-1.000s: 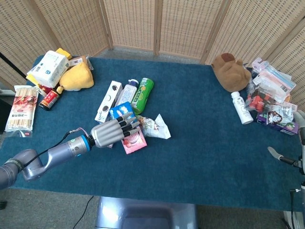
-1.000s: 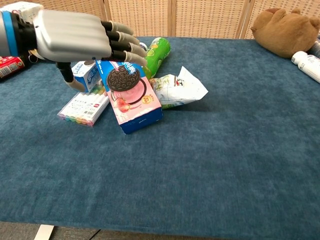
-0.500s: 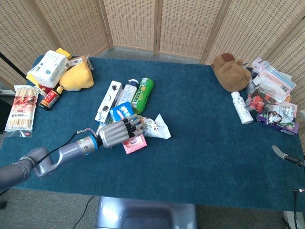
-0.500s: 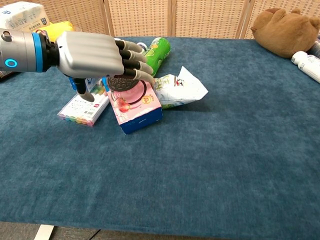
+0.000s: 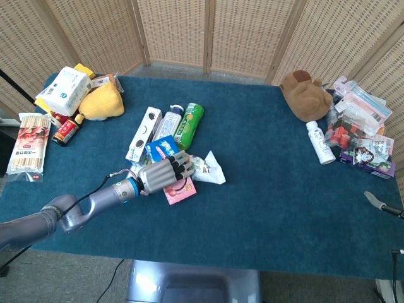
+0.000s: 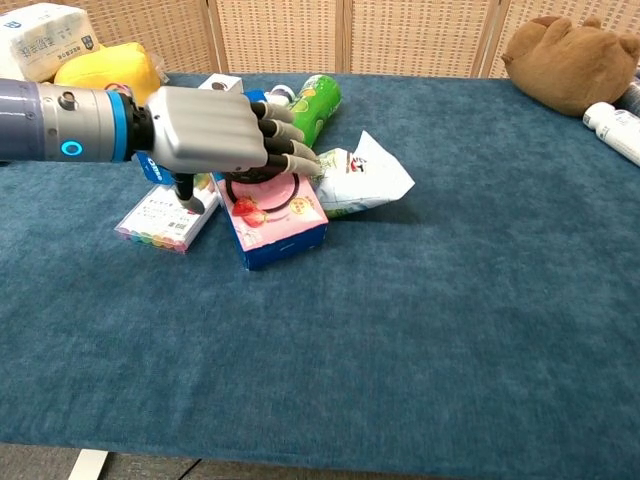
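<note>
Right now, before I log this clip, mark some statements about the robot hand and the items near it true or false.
1. The left robot hand is over the pink cookie box. True.
2. The green can stands upright. False: it lies on its side.
3. The brown plush toy sits at the table's far right. True.
4. The left robot hand holds the white bottle. False: the bottle lies far off, near the plush toy.
5. The crumpled white packet lies right of the cookie box. True.
</note>
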Available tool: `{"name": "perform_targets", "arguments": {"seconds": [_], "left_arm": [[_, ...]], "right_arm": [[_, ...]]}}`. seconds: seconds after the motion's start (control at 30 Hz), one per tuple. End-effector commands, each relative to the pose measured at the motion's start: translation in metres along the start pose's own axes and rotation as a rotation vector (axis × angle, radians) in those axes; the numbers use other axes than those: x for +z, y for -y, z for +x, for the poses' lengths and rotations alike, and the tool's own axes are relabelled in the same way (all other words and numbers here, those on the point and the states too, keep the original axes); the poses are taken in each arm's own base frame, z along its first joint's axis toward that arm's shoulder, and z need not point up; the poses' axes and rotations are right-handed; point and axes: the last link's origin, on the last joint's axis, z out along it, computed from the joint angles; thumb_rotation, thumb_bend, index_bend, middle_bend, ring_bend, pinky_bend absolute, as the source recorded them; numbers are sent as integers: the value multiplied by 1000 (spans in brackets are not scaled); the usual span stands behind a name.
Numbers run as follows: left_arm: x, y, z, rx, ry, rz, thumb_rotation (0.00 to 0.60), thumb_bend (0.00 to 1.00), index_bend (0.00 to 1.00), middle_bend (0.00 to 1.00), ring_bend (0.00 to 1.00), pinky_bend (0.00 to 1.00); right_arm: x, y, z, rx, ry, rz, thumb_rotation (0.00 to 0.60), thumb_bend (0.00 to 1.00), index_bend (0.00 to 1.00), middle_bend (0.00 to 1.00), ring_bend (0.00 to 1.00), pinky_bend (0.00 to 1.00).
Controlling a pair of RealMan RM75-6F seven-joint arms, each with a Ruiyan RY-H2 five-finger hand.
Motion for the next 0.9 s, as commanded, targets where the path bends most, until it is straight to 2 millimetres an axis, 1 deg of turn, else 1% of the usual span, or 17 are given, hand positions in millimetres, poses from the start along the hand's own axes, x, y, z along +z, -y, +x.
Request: {"name": "perform_targets", "arguments": {"seconds": [0.03,0.07,0.1,0.13,0.17,0.2,0.23,0.3,0.33,0.43,0.53,0.67,0.8,0.9], "left_arm": [[8,-5,4,4,-37,-4,600,0,25,0,14,82],[9,-7,6,-1,-53,-10,600,0,68,26,65,180],[10,-9,8,-5,-68,-16,600,0,175,138,209,398],[11,-11,9,3,-85,-27,600,0,344,339,448,681],[11,-12,10,19,-105,-38,600,0,448,482,588,810],[11,-13,9,26,-113,-44,600,0,585,651,750,933],[11,-12,7,36,-117,-46,600,0,700,774,866,989],[10,-10,5,38,-123,-39,600,0,787,860,946,1000],[10,-9,5,37,-126,-35,600,0,814,887,971,1000],[7,-5,6,43,-145,-21,600,0,838,909,989,1000],[2,4,15,45,-188,2,600,0,848,916,991,1000],[-9,19,38,40,-272,41,600,0,849,916,991,1000],[-24,37,67,44,-357,88,600,0,850,915,991,1000],[-37,48,83,59,-387,117,600,0,849,914,992,1000]], "right_arm": [[0,0,1,7,-2,2,600,37,0,0,0,0],[0,0,2,12,-3,3,600,38,0,0,0,0],[0,0,2,15,-4,4,600,38,0,0,0,0],[0,0,3,17,-5,5,600,39,0,0,0,0],[0,0,3,18,-6,6,600,39,0,0,0,0],[0,0,3,19,-6,7,600,39,0,0,0,0],[0,0,3,20,-5,8,600,39,0,0,0,0],[0,0,3,22,-5,10,600,39,0,0,0,0],[0,0,3,23,-4,11,600,39,0,0,0,0],[-1,1,3,24,-1,12,600,38,0,0,0,0],[-1,1,2,22,3,14,600,40,0,0,0,0],[-2,3,1,25,6,18,600,39,0,0,0,0],[-3,4,1,28,7,21,600,38,0,0,0,0],[-4,6,1,30,11,26,600,40,0,0,0,0]]}}
